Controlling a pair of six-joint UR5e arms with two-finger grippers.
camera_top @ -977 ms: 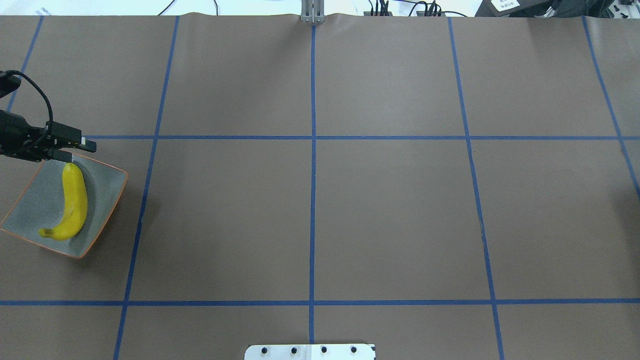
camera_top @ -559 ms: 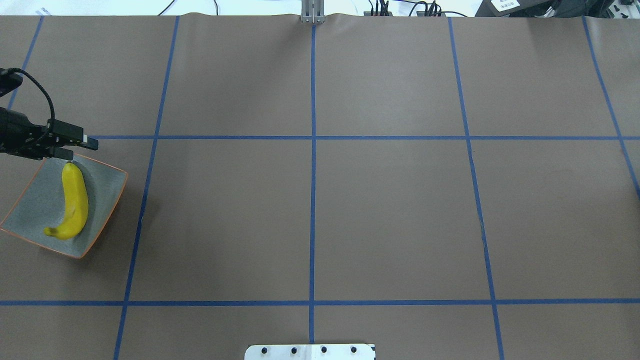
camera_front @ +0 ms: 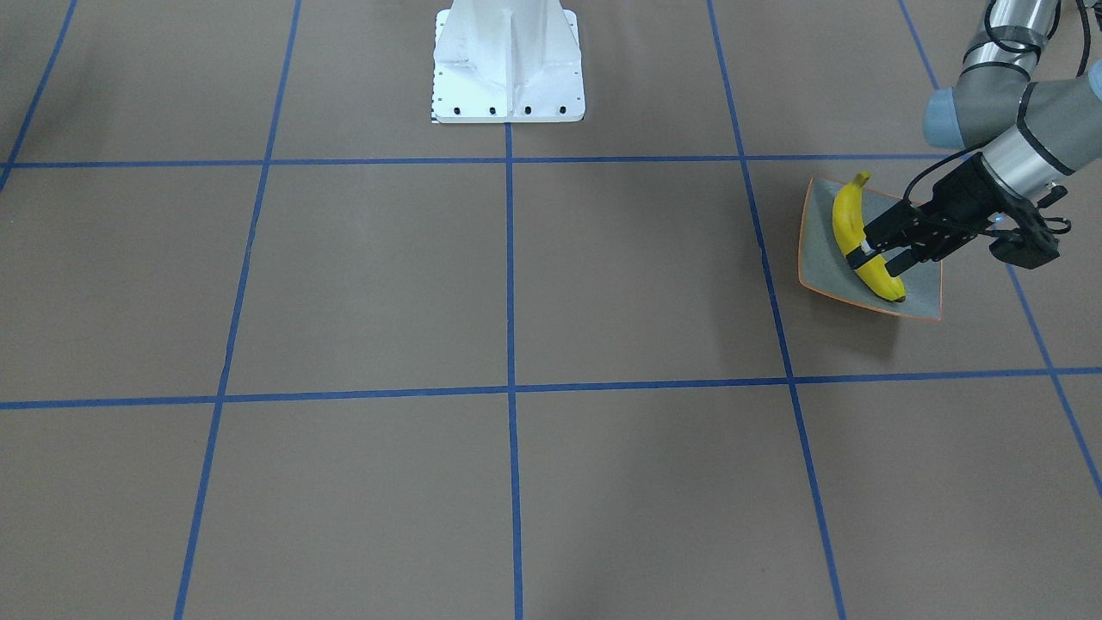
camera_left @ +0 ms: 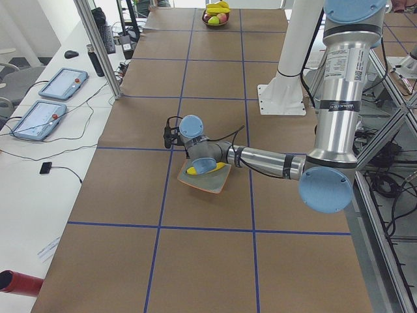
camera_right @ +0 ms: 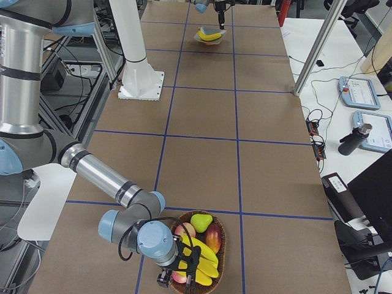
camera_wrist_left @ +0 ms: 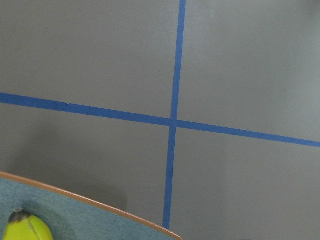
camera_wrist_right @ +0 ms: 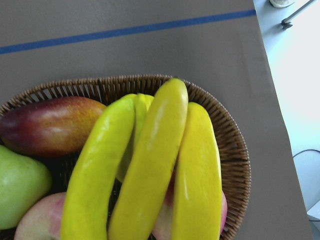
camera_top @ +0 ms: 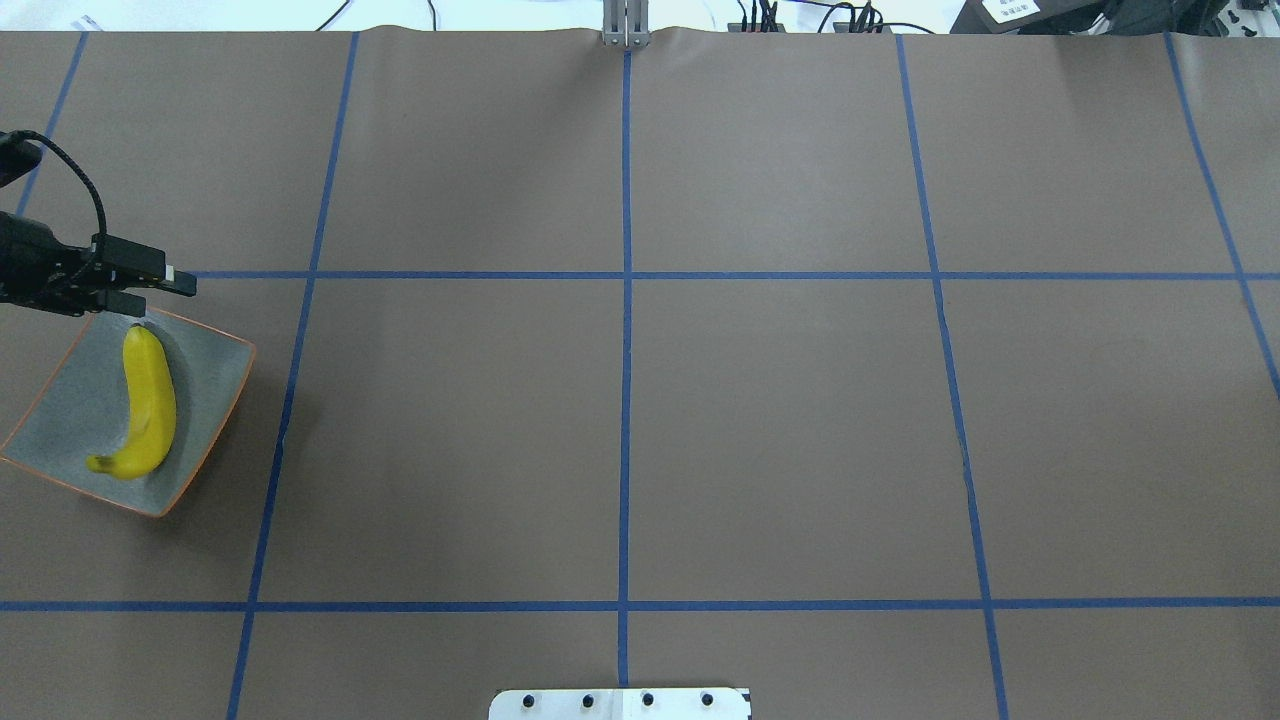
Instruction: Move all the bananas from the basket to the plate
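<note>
One banana is already laid on the plate, far left of the overhead frame. The left hand is held spread apart just over its upper tip. The other bananas are packed tight in the basket. The right hand is moving over them, and it's spread apart. Two could get pinched at once, or the light basket dragged along tbh.
</note>
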